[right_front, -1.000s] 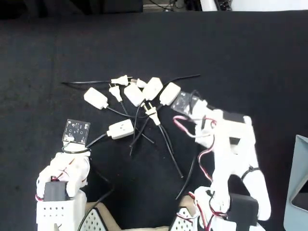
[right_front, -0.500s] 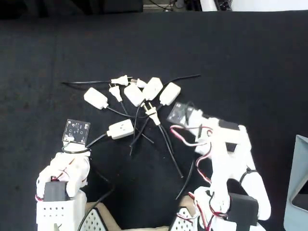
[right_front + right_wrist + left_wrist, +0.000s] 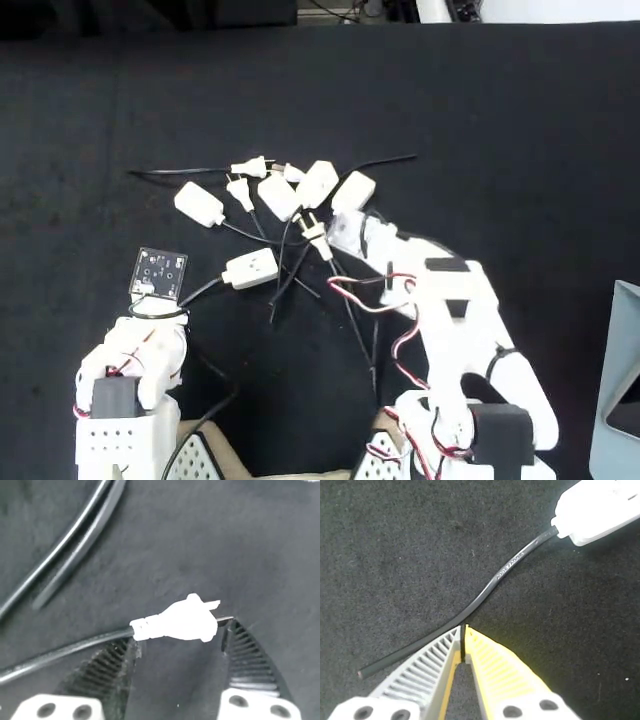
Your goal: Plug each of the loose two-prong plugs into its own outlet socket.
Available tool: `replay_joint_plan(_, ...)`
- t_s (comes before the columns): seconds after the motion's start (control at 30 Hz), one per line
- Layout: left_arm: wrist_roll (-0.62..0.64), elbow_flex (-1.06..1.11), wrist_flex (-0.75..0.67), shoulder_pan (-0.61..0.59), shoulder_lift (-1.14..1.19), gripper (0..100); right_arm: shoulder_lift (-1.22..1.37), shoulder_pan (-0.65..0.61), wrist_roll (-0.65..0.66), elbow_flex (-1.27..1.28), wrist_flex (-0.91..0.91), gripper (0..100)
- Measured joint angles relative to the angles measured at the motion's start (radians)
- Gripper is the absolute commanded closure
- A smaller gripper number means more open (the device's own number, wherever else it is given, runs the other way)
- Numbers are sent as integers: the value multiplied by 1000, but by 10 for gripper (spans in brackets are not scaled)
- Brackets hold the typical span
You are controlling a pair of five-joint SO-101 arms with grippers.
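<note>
high view: right arm (image 3: 450,310) stretched to tangle at bench (image 3: 520,120) centre, right hand (image 3: 338,232) just beside loose two-prong plug (image 3: 316,238). white outlet blocks (image 3: 316,183) close around. left arm (image 3: 130,365) folded at near edge.
left wrist view: left hand (image 3: 464,630) clenched, empty, tips meeting just beside black cable (image 3: 510,572) that runs to outlet block (image 3: 597,507).
right wrist view: right hand released, fingers (image 3: 240,645) either side of plug lying flat on bench, prongs by one fingertip.

I see my right gripper (image 3: 180,639) spread wide over the black counter (image 3: 250,540), one finger on either side of a white two-prong plug (image 3: 175,621). Its prongs lie just beside one fingertip (image 3: 234,630), and its black cord (image 3: 60,652) runs past the other. Two more black cables (image 3: 67,542) lie farther off.
</note>
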Motion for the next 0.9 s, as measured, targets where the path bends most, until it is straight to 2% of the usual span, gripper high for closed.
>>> replay_joint_plan(0.2, 0, 0, 0, 0, 0, 970, 0, -15, -75, -32, 0, 747)
replay_joint_plan(0.67, 0, 0, 0, 0, 0, 970, 0, -44, -106, -77, 5, 744)
replay_joint_plan(0.77, 0, 0, 0, 0, 0, 970, 0, -74, -244, -129, 58, 744)
replay_joint_plan(0.9, 0, 0, 0, 0, 0, 970, 3, -100, -499, -242, 207, 746)
